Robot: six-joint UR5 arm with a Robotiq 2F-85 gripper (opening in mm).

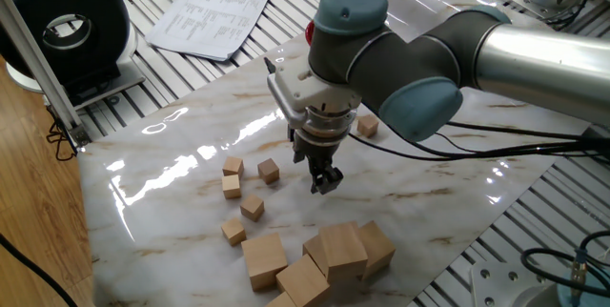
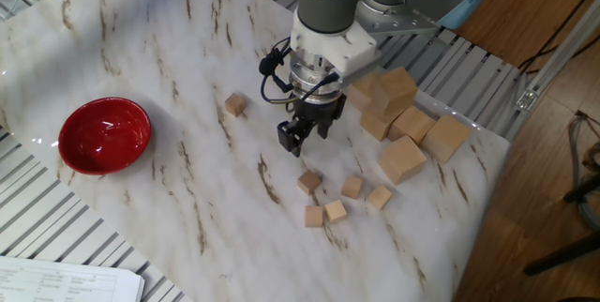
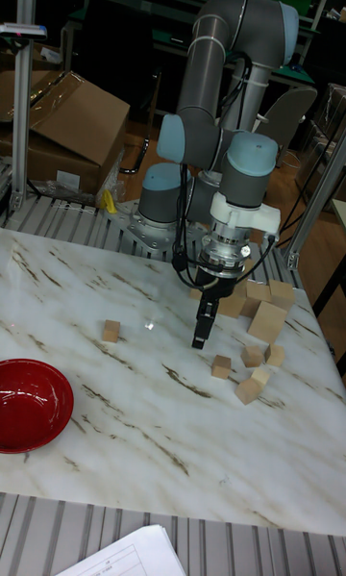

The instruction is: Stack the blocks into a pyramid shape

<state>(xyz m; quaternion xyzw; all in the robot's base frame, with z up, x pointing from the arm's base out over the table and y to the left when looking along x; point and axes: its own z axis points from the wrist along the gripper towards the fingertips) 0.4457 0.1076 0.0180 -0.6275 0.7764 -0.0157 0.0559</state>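
— Marble-patterned table (image 2: 141, 49) looks glossy, with bare room around the red bowl (image 2: 104, 134)?
— Yes. Small wooden blocks (image 2: 337, 199) lie loosely clustered near the gripper (image 2: 292, 139), which hangs empty, fingers nearly wide open.

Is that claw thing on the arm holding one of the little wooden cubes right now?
No, nothing is held. The tool hangs above the marble table with nothing between its fingers, and the small blocks lie loose nearby.
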